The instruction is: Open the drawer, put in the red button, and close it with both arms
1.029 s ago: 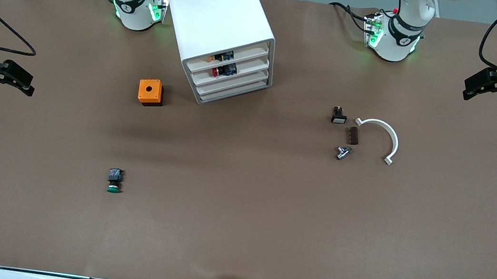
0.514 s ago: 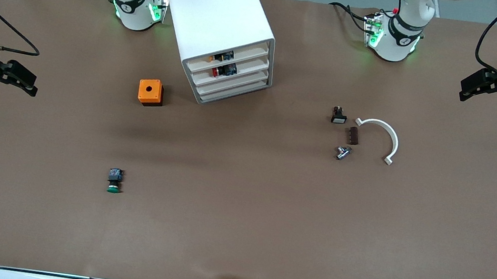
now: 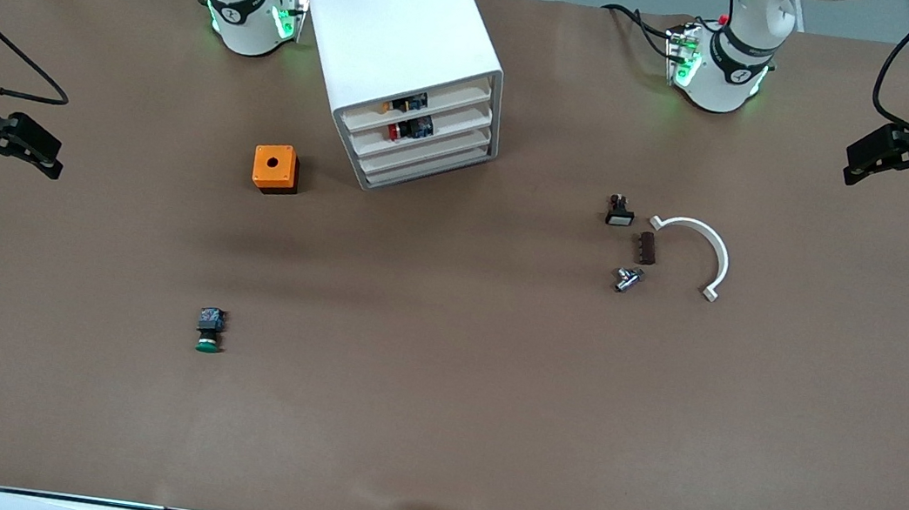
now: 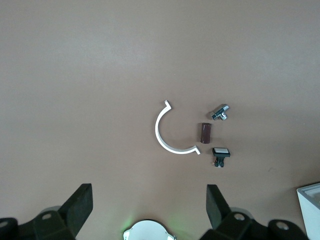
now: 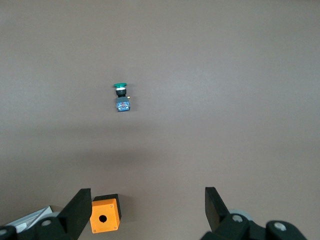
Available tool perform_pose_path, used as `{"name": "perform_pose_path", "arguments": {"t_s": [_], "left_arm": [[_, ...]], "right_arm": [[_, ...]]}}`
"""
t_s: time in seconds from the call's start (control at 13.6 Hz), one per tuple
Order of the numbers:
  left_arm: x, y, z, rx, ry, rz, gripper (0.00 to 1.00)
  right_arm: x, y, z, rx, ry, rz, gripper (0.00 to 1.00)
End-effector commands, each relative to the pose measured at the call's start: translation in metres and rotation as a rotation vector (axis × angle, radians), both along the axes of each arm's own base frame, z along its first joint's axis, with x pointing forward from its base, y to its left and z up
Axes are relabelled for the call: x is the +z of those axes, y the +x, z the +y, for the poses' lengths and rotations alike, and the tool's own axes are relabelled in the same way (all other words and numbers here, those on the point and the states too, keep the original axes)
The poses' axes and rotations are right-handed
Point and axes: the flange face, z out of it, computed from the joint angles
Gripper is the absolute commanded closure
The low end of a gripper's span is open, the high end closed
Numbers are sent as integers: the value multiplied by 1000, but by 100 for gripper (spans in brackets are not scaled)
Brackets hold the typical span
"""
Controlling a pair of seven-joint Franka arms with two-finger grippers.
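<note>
Red button (image 3: 394, 134) in shut drawer (image 3: 423, 130), left tool (image 3: 871, 158) and right tool (image 3: 30, 144) open, raised

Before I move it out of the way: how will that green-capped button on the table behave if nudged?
The green-capped button lies on its side, so its round cap could let it roll or pivot in an arc. Its blocky body probably stops a full roll. It looks small and light, so a light push would likely skid it across the smooth table.
</note>
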Motion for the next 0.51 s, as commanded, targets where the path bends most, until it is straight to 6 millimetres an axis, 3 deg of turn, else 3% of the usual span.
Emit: {"name": "perform_pose_path", "arguments": {"t_s": [0.0,0.44], "left_arm": [[5,1,-2,-21,-18,-7,0],[3,1,-3,-22,-17,4,0]], "right_arm": [[1,-4,-6,-8,-18,1,0],[-2,-5,-13,-21,-12,15,0]]}}
